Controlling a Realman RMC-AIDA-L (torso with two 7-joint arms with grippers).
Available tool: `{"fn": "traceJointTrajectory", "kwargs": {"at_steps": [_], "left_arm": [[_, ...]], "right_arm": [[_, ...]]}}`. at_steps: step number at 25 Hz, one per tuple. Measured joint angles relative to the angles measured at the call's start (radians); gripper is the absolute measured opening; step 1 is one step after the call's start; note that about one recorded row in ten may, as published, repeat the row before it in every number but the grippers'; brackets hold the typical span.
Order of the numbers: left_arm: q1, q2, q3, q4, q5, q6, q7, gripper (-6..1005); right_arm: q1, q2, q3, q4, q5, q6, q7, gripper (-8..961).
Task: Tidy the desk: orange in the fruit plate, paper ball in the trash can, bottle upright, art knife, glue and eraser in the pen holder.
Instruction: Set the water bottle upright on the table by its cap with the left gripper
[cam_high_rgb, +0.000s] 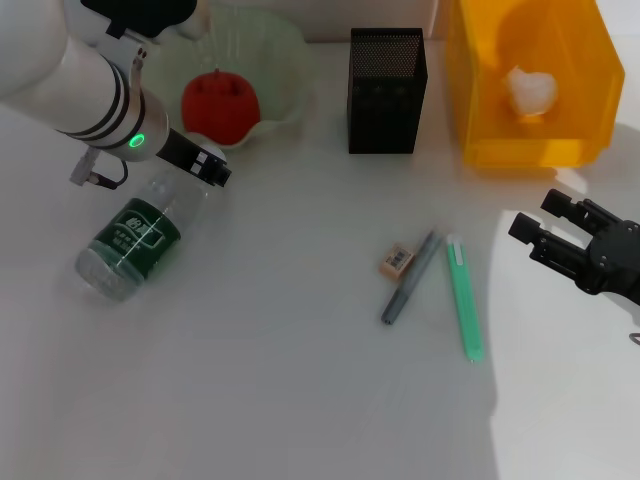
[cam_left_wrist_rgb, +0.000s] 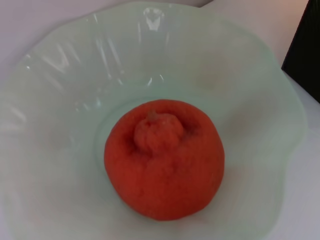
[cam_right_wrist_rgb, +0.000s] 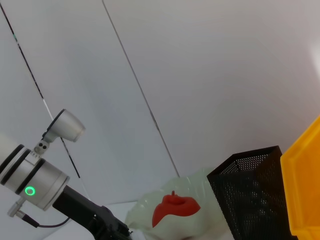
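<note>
Your left gripper (cam_high_rgb: 205, 165), fingers unreadable, hangs just beside the fruit plate (cam_high_rgb: 285, 110); take the lying bottle (cam_high_rgb: 135, 240) near its cap, then tip it upright.

A glossy, translucent plastic look is shown by the fruit plate (cam_left_wrist_rgb: 280, 115); the orange (cam_left_wrist_rgb: 165, 160) is matt and pebbled; the pen holder (cam_high_rgb: 387, 90) is black mesh.

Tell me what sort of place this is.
Probably a staged desk for a tidying trial: a white table holding a mesh pen holder, a trash can, loose stationery beside an eraser, and a bottle lying down.
</note>
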Motion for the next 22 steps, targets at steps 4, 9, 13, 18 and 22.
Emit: {"fn": "traceJointTrajectory", "kwargs": {"at_steps": [4, 9, 13, 18, 22], "left_arm": [[0.01, 0.001, 0.005, 0.028, 0.0, 0.031, 0.001, 432], [0.059, 0.005, 0.001, 0.196, -0.024, 0.209, 0.044, 436], [0.101, 0.009, -0.014, 0.304, -0.132, 0.272, 0.101, 439], [0.161, 0.011, -0.077, 0.392, -0.325, 0.295, 0.22, 443], [0.187, 0.011, -0.121, 0.398, -0.415, 0.303, 0.307, 447]], "right_arm": [[0.002, 0.0, 0.0, 0.0, 0.0, 0.007, 0.0, 767], [0.006, 0.0, 0.0, 0.0, 0.0, 0.01, 0.0, 767], [0.016, 0.0, 0.0, 0.0, 0.001, 0.022, 0.0, 767], [0.029, 0.0, 0.0, 0.0, 0.0, 0.028, 0.0, 767], [0.03, 0.0, 0.0, 0.0, 0.0, 0.028, 0.0, 767]]}}
